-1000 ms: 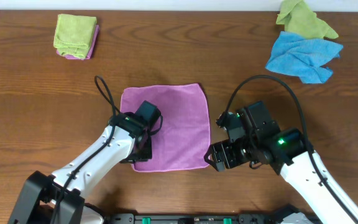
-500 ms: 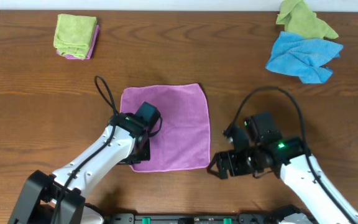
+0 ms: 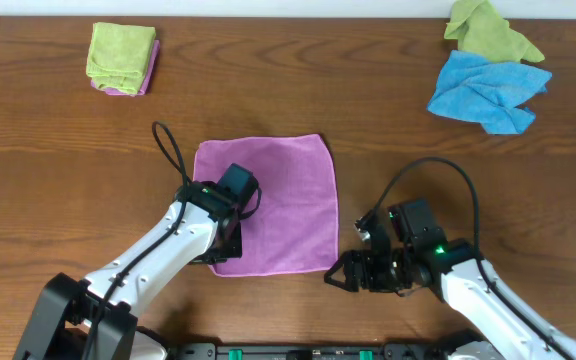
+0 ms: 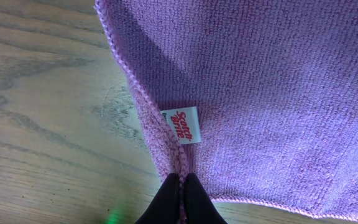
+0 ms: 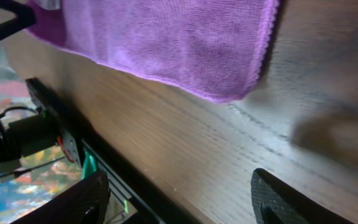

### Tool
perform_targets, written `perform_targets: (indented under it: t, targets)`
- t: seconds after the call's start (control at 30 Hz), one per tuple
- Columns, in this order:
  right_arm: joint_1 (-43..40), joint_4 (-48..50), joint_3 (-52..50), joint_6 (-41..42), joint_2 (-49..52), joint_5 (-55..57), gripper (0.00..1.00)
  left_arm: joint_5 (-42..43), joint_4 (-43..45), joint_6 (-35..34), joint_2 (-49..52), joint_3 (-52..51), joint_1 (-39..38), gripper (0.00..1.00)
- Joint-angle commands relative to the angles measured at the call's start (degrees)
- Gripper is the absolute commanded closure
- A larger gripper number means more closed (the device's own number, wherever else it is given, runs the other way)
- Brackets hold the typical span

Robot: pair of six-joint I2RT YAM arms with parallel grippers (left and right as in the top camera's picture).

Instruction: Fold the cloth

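Observation:
The purple cloth lies flat and spread out on the table's middle. My left gripper sits at its near-left corner, shut on a pinched fold of the cloth's edge beside a small white label. My right gripper is open and empty, low over bare wood just off the cloth's near-right corner, its fingers wide apart and not touching the cloth.
A folded lime green cloth on a pink one lies at the back left. A light green cloth and a crumpled blue cloth lie at the back right. The table's front edge is close behind my right gripper.
My right arm has drawn back toward the front edge and lowered, its gripper staying by the cloth's near-right corner. The left gripper and the cloth have not moved.

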Motion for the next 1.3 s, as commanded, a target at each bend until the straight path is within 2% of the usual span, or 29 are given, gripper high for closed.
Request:
perform_targets:
  t: [0.0, 0.2, 0.43, 0.57, 0.8, 0.9, 1.0, 1.07, 1.1, 1.27]
  targets:
    - [-0.5, 1.9, -0.3, 2.4, 3.0, 1.4, 0.28, -1.4, 0.0, -0.9, 0.5, -0.3, -0.1, 0.94]
    - [-0.5, 6.3, -0.3, 2.6, 9.9, 1.8, 0.3, -1.4, 0.0, -0.9, 0.5, -0.3, -0.1, 0.94]
    - [-0.5, 12.6, -0.3, 3.7, 16.5, 2.3, 0.37, -1.4, 0.0, -0.9, 0.5, -0.3, -0.1, 0.94]
    - [-0.5, 12.6, -0.3, 4.8, 17.5, 6.6, 0.4, -1.4, 0.0, -0.9, 0.5, -0.3, -0.1, 0.94]
    - [-0.5, 13.1, -0.3, 7.6, 17.5, 11.9, 0.5, -1.4, 0.2, -0.9, 0.5, -0.3, -0.1, 0.94]
    - [-0.5, 13.6, -0.3, 8.2, 17.6, 12.7, 0.57, -1.4, 0.2, -0.9, 0.5, -0.3, -0.1, 0.94]
    - [-0.5, 14.8, -0.3, 9.6, 17.6, 13.2, 0.73, -1.3, 0.1, -0.9, 0.5, -0.3, -0.1, 0.94]
    - [-0.5, 15.4, -0.3, 10.1, 17.6, 13.4, 0.76, -1.2, 0.1, -0.9, 0.5, -0.3, -0.1, 0.94]
    - [-0.5, 15.8, -0.3, 10.1, 17.6, 13.4, 0.76, -1.2, 0.1, -0.9, 0.5, -0.3, -0.1, 0.94]
    - [-0.5, 16.0, -0.3, 10.4, 17.6, 13.4, 0.64, -1.2, 0.1, -0.9, 0.5, -0.3, -0.1, 0.94]
